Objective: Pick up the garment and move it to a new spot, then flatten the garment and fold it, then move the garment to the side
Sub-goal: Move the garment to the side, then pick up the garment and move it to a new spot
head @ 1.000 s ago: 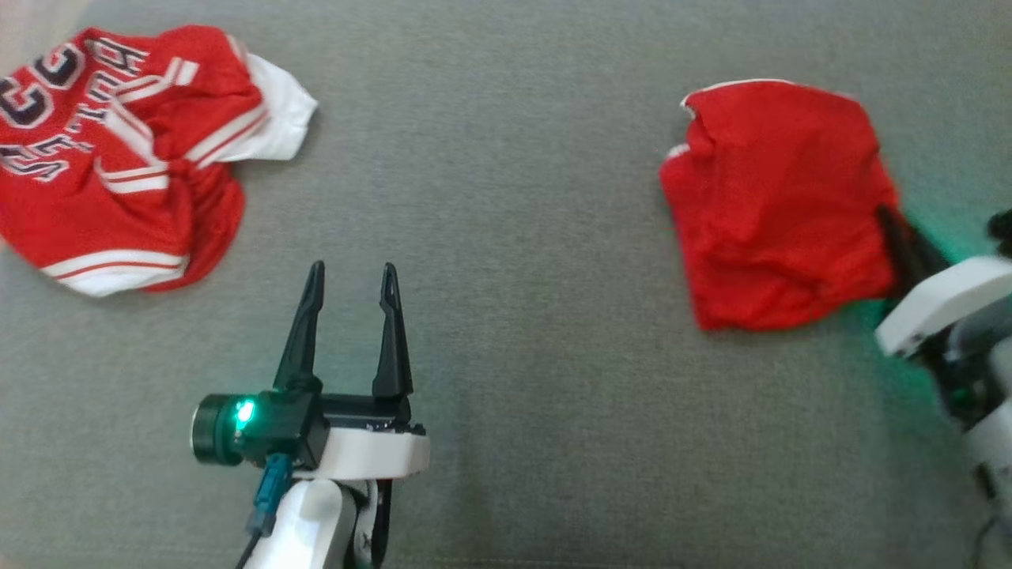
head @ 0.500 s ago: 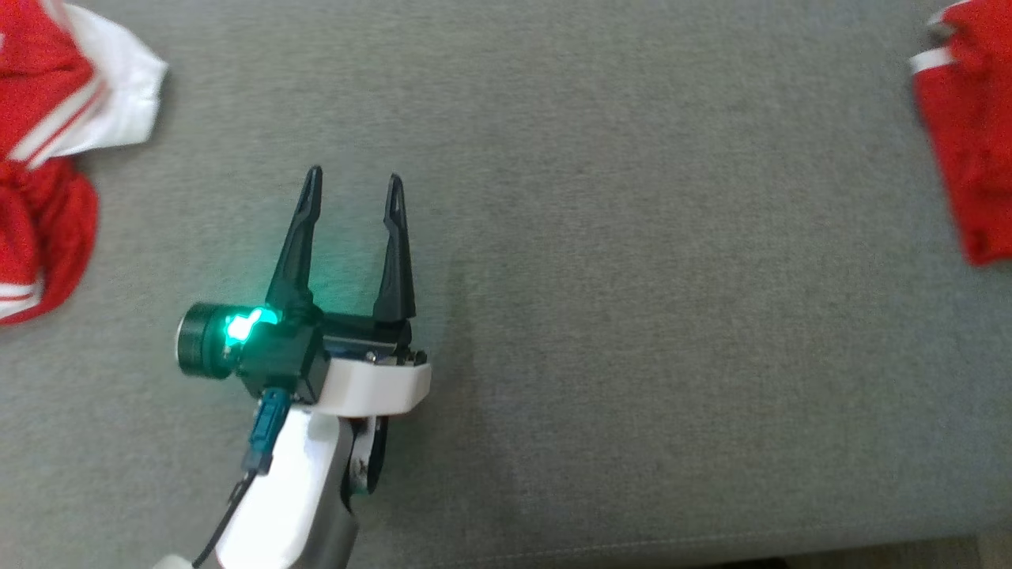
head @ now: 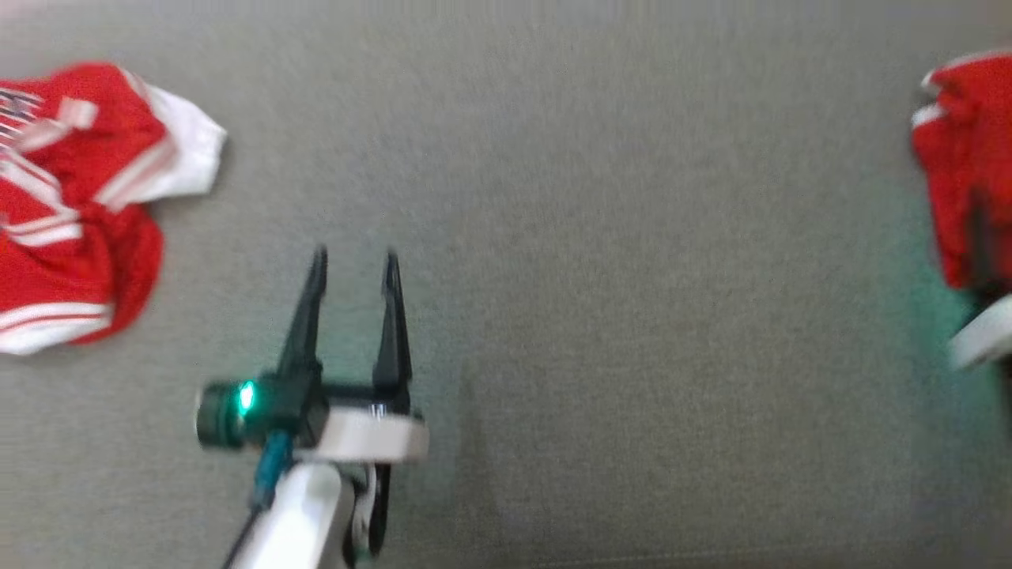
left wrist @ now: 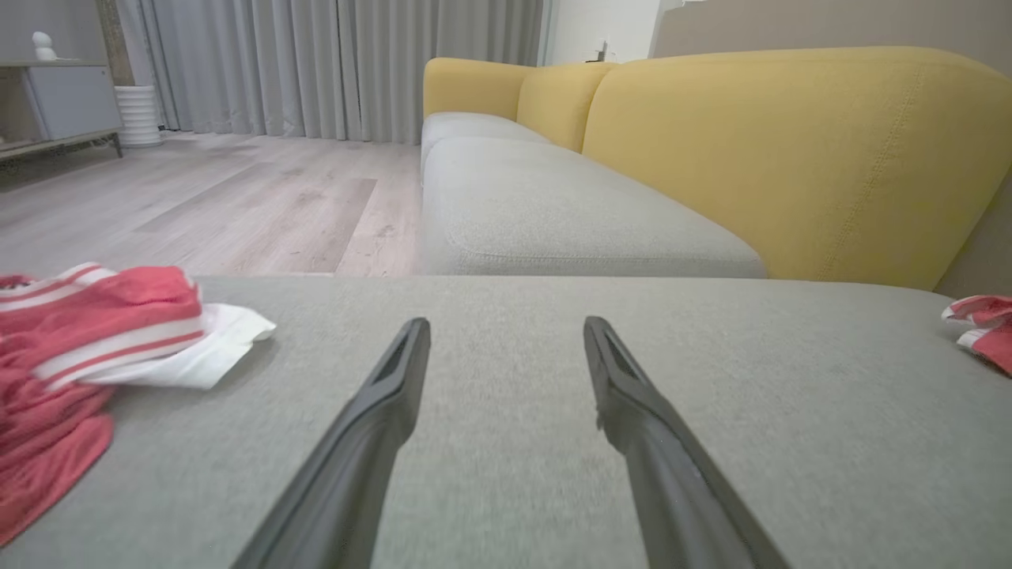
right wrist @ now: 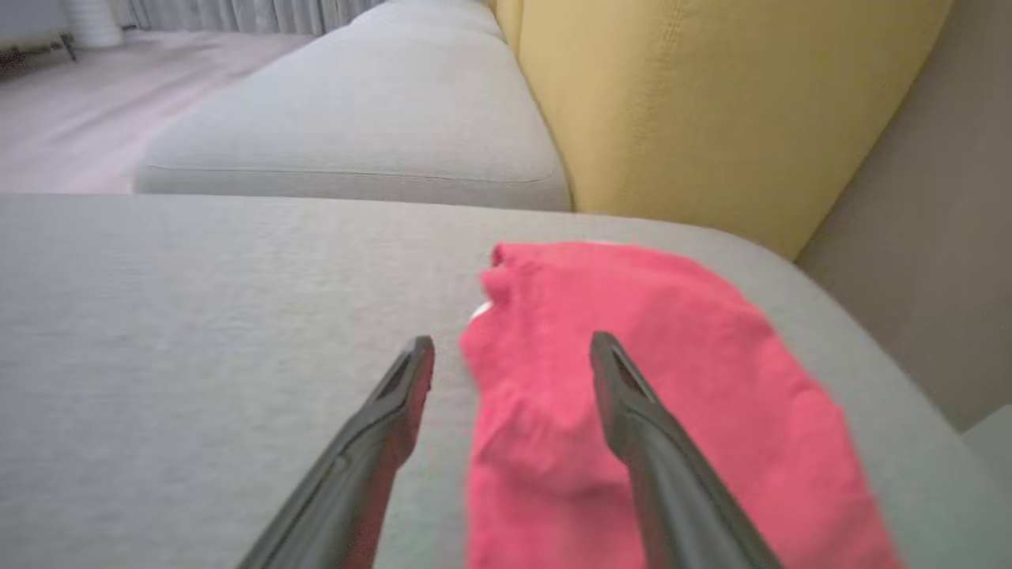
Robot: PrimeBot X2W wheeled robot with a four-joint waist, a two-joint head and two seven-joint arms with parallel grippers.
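Observation:
The folded red garment point(head: 961, 158) lies flat at the right end of the grey cushion point(head: 601, 276). In the right wrist view my right gripper point(right wrist: 512, 344) stands open just above the garment point(right wrist: 696, 395), one finger over the cloth and the other over bare cushion beside its left edge, gripping nothing. A corner of the garment point(left wrist: 984, 316) shows at the far right of the left wrist view. My left gripper point(head: 354, 255) hovers open and empty over the middle of the cushion, its fingers point(left wrist: 395, 395) spread.
A crumpled red jersey point(head: 71, 205) with white stripes and lettering lies at the cushion's left end, seen too in the left wrist view point(left wrist: 87, 316). Behind it runs a yellow sofa back point(left wrist: 791, 150). A second grey seat point(right wrist: 356, 118) and wood floor point(left wrist: 198, 205) lie beyond.
My right gripper has opened and let go of the folded red garment, which now rests on the cushion. The head camera has swung about; the left gripper stays open in place.

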